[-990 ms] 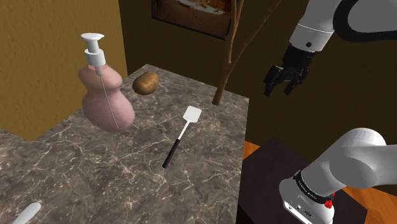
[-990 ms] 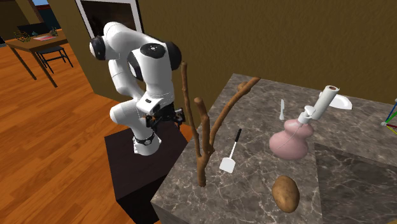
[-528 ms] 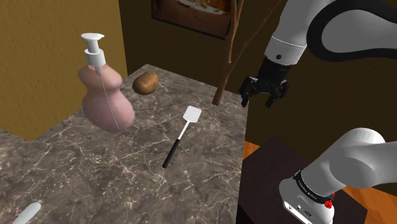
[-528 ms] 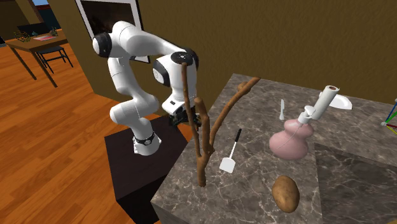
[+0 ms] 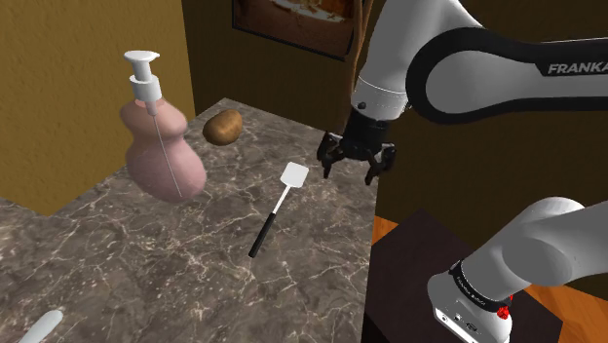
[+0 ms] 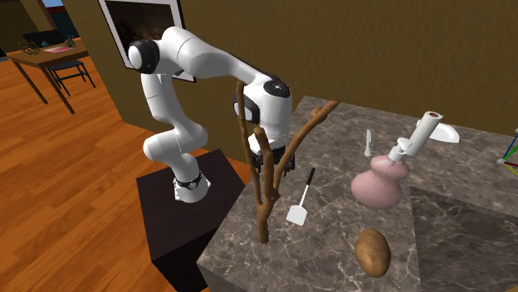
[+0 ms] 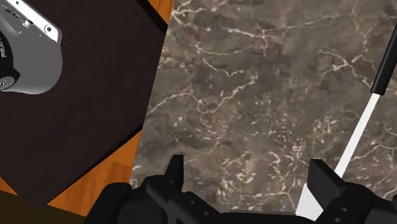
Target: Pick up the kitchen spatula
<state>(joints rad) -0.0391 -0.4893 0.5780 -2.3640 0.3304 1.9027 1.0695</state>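
The spatula [image 5: 276, 207] lies flat on the marble counter [image 5: 156, 263], white blade toward the far side and black handle toward the near side. It also shows in the second exterior view as the spatula [image 6: 302, 197]. My gripper [image 5: 356, 164] hangs open above the counter's edge, just to the shoulder view's right of the blade, touching nothing. In the wrist view the two fingers [image 7: 174, 170] stand wide apart and the spatula [image 7: 362, 124] runs past the far finger.
A pink soap dispenser [image 5: 161, 141] and a potato [image 5: 223, 126] stand beyond the spatula. A bare brown branch [image 6: 270, 166] rises from the counter's edge close to the arm. My dark stand [image 7: 76, 95] sits beside the counter over a wooden floor.
The arm has swung toward the shoulder view's left and come down, bringing the open gripper from over the stand to the counter's edge near the spatula blade. The spatula has not moved.
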